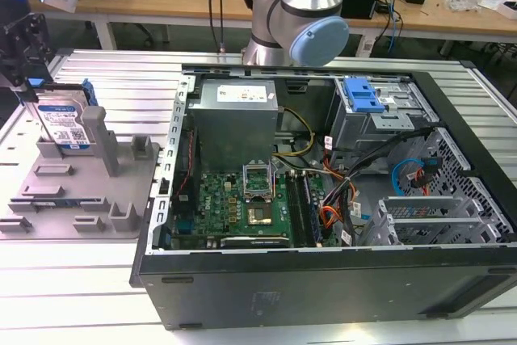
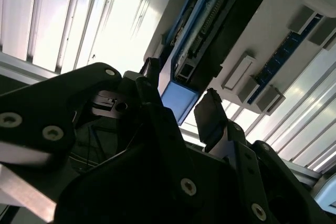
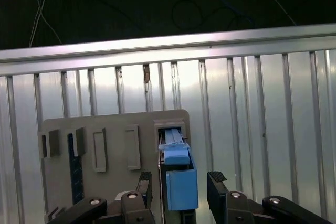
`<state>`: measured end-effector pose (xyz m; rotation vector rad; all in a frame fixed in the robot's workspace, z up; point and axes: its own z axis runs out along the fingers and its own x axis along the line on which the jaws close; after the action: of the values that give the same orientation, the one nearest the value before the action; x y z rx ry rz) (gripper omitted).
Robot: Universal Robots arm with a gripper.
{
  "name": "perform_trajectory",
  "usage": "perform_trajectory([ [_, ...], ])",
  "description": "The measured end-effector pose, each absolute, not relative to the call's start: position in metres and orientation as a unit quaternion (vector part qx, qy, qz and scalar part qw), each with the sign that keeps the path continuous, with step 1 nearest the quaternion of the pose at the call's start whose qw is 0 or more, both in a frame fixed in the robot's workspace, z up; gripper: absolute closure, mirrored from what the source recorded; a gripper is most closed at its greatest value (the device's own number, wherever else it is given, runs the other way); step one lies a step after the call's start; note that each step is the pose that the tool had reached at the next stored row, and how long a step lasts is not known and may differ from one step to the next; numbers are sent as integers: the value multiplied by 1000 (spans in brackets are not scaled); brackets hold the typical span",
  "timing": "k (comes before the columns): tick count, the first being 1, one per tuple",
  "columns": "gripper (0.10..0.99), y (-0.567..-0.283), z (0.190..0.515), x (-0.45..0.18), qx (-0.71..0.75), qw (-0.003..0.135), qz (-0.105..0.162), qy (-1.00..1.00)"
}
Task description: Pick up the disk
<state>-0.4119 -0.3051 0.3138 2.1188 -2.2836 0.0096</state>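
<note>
Black end effector [image 3: 179, 179] right up close in both wrist views [image 2: 181, 94], and its two fingers [image 3: 216, 180] stand apart, one on either side of the target, with a thin gap showing on each side. So the jaws are open, straddling, nothing clamped.

Between those fingers sits the flat rectangular silver-metal disk [image 3: 181, 195] with blue plastic side rails, seen edge-on in the first wrist view with a blue rail end facing up at the lens. The second wrist view catches the disk [image 2: 220, 24] from below the fingers, with a dark connector edge and a blue rail end slotted between the two pads.

Over to the exterior view: the end effector [image 1: 31, 78] hangs directly above the disk [image 1: 65, 123], which stands upright on its edge in a slot of the grey plastic slotted holder [image 1: 89, 191], its blue-and-white barcode label facing outward. The fingertips are down at the disk's upper edge; whether they touch it, I cannot tell.

Beneath the end effector the holder [image 3: 115, 124] lies flat on the ribbed aluminium desk [image 3: 262, 119], and a narrow dark-blue strip [image 3: 71, 166] stands in one of the slots beside the fingers.

Well apart from the end effector, toward the exterior view's right, lies an open black computer case [image 1: 323, 288] with a green motherboard [image 1: 234, 204] exposed.
</note>
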Motion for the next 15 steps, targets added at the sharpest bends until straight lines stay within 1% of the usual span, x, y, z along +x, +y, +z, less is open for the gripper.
perform_trajectory([
  [15, 545, -308, 306, -413, 688, 14, 4, -726],
])
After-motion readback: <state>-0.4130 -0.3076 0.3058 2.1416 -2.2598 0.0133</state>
